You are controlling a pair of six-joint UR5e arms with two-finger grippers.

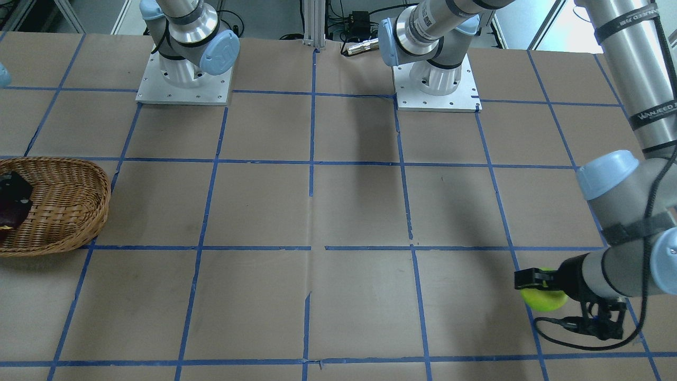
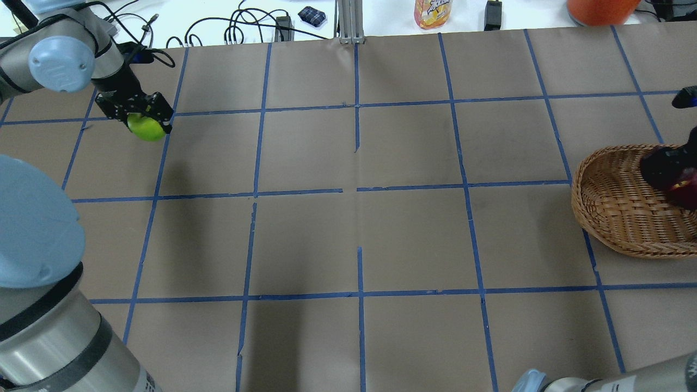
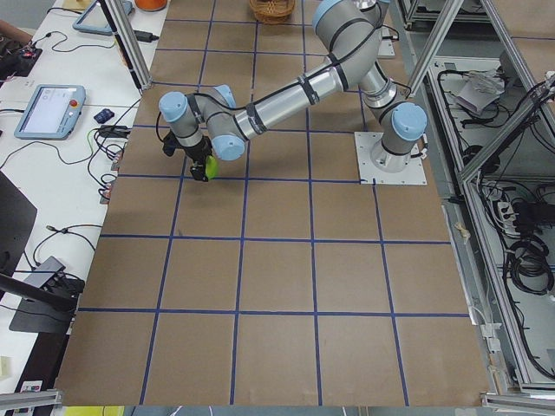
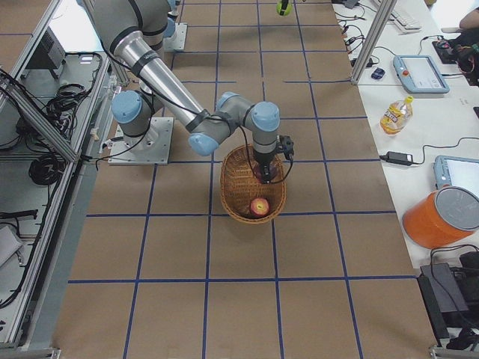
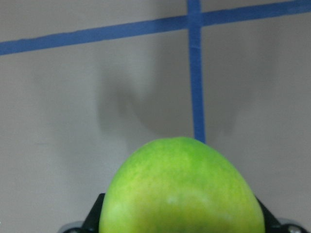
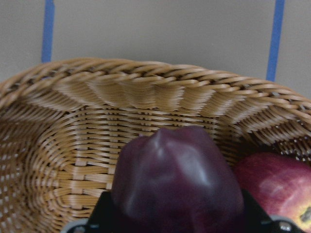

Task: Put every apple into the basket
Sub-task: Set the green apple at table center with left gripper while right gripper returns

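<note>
Front-facing view: shallow oval basket of woven brown wicker cut by left edge; dark purple-maroon apple in it partly out of frame. Overhead: basket runs off right edge. Left wrist view: bright yellow-green apple cut by lower edge, hides left gripper except two dark corners. Right wrist view: red yellow-streaked apple cut at corner.

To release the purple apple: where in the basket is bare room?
Bare wicker lies between the purple apple and the left wall and far rim of the basket in the right wrist view. Crowded on the right, beside the red apple.
</note>
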